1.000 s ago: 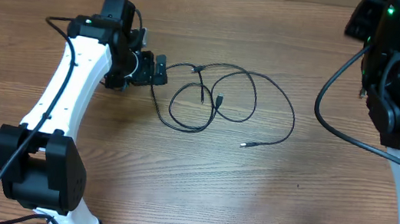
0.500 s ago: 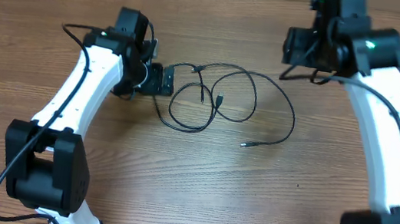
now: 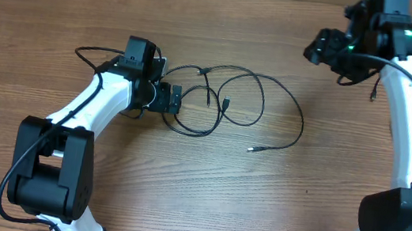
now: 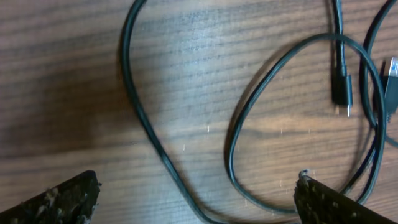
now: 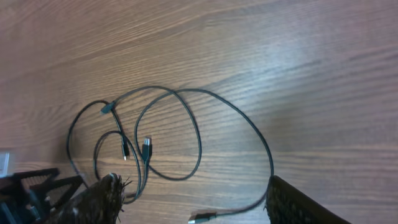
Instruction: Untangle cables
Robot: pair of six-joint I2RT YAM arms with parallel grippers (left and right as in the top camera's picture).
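Observation:
Several thin black cables lie looped over one another at the table's middle, with small plug ends showing. My left gripper is open, low at the left edge of the loops; in the left wrist view two strands run between its fingers. My right gripper is open and empty, held high at the back right. The right wrist view shows the loops far below its fingers.
The wooden table spreads around the cables. Thicker black robot cables hang by each arm, one at the left and one at the right. The arm bases stand at the front corners.
My left gripper has come down at the left edge of the loops. My right arm has swung in from the far right and come down.

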